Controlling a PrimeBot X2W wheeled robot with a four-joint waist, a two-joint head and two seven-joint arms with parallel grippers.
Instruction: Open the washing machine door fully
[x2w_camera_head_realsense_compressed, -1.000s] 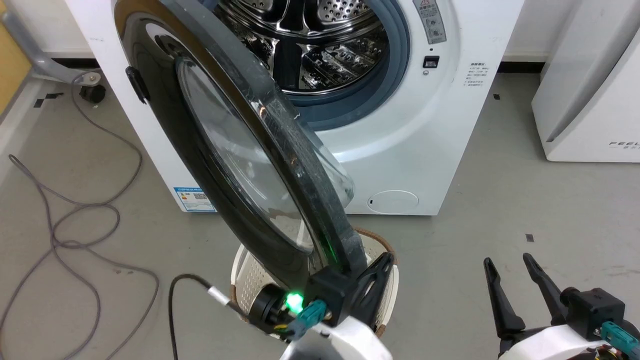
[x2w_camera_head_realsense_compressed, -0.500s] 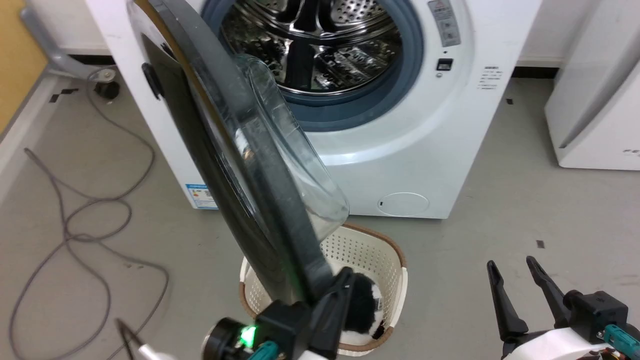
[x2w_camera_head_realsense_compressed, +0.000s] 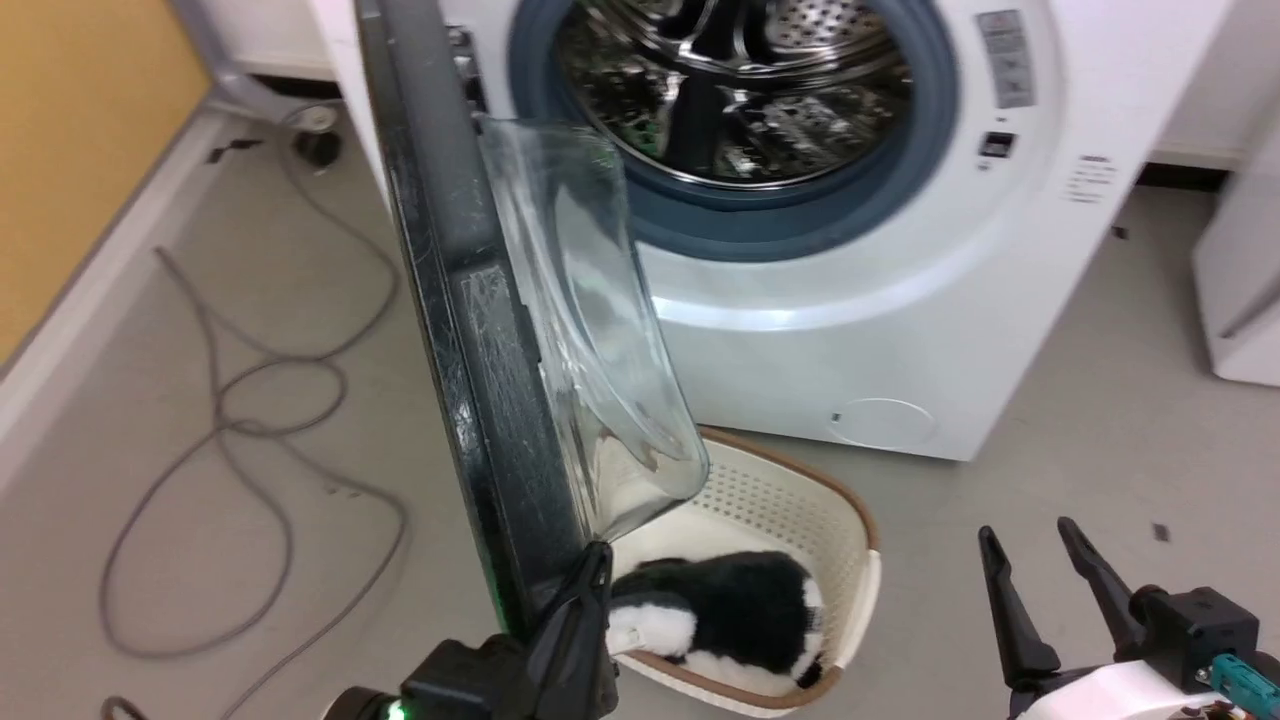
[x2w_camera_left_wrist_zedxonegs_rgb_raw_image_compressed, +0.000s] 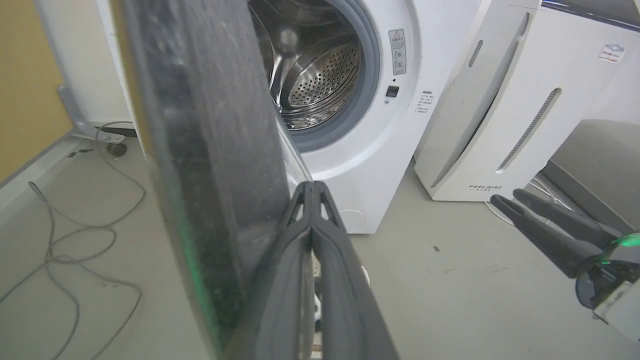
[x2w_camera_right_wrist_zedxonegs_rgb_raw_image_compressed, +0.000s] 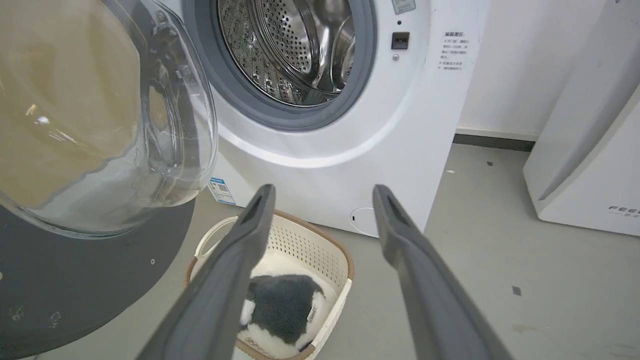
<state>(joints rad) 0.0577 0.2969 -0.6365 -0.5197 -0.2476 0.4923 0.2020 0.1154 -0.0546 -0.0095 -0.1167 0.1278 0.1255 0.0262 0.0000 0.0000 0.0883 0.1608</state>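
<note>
The washing machine (x2w_camera_head_realsense_compressed: 850, 330) stands with its steel drum exposed. Its door (x2w_camera_head_realsense_compressed: 470, 400) hangs swung out, edge-on to the head view, with the clear glass bowl (x2w_camera_head_realsense_compressed: 590, 330) bulging to the right. My left gripper (x2w_camera_head_realsense_compressed: 598, 556) is shut, its tip against the inner side of the door's lower rim. In the left wrist view the shut left gripper (x2w_camera_left_wrist_zedxonegs_rgb_raw_image_compressed: 312, 186) lies beside the dark door (x2w_camera_left_wrist_zedxonegs_rgb_raw_image_compressed: 215, 150). My right gripper (x2w_camera_head_realsense_compressed: 1035, 545) is open and holds nothing, low on the right, apart from the door. The right wrist view shows the open right gripper (x2w_camera_right_wrist_zedxonegs_rgb_raw_image_compressed: 322, 192) and the door glass (x2w_camera_right_wrist_zedxonegs_rgb_raw_image_compressed: 100, 125).
A cream laundry basket (x2w_camera_head_realsense_compressed: 800, 500) holding a black-and-white plush (x2w_camera_head_realsense_compressed: 730, 610) sits on the floor under the door. Grey cables (x2w_camera_head_realsense_compressed: 250, 400) loop across the floor at left. A white FEELAIR appliance (x2w_camera_left_wrist_zedxonegs_rgb_raw_image_compressed: 500, 125) stands right of the machine. A yellow wall (x2w_camera_head_realsense_compressed: 80, 130) is at far left.
The door has swung further out and now shows edge-on. My left gripper went with its rim. The head camera turned left. The right gripper stayed put.
</note>
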